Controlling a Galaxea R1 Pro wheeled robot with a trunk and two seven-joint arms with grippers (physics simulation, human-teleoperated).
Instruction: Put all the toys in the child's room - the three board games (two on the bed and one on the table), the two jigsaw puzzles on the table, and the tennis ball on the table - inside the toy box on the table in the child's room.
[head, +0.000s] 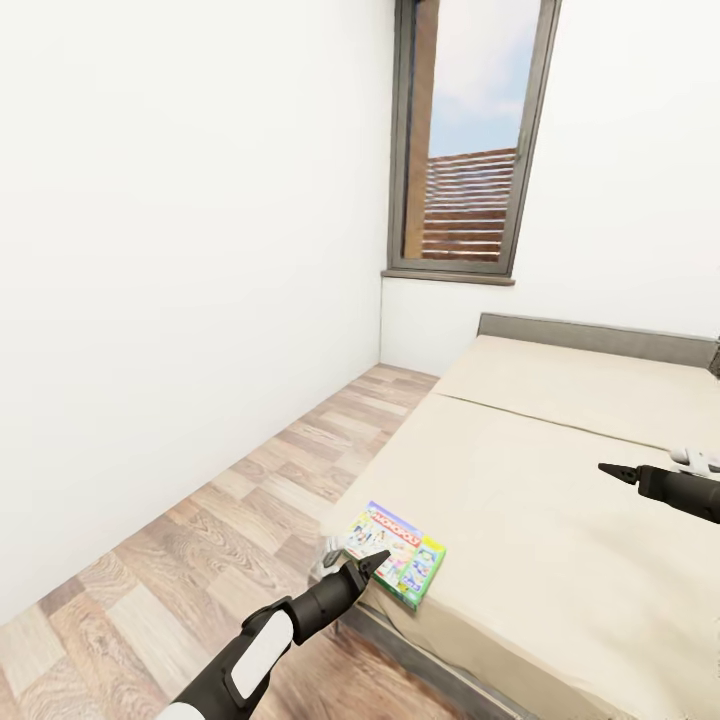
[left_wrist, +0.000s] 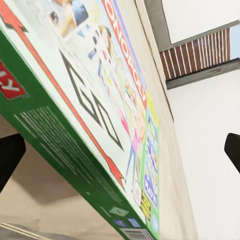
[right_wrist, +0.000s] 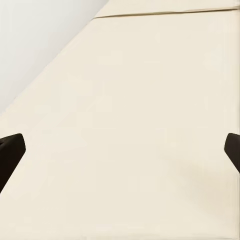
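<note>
One board game (head: 398, 558), a thin pale green-white printed box, lies flat on the near left corner of the beige bed (head: 560, 470), slightly over the edge. My left gripper (head: 365, 563) is at the box's near edge with its jaws open. In the left wrist view the box (left_wrist: 95, 105) looms close between the spread fingertips (left_wrist: 10, 155), and nothing is gripped. My right gripper (head: 615, 469) hovers open over the bare mattress (right_wrist: 130, 125) at the right, well apart from the box.
Wood plank floor (head: 200, 540) runs in a strip between the bed and the white wall (head: 150, 300) on the left. A tall window (head: 465, 140) stands in the far corner. The grey headboard (head: 600, 340) closes the bed's far end.
</note>
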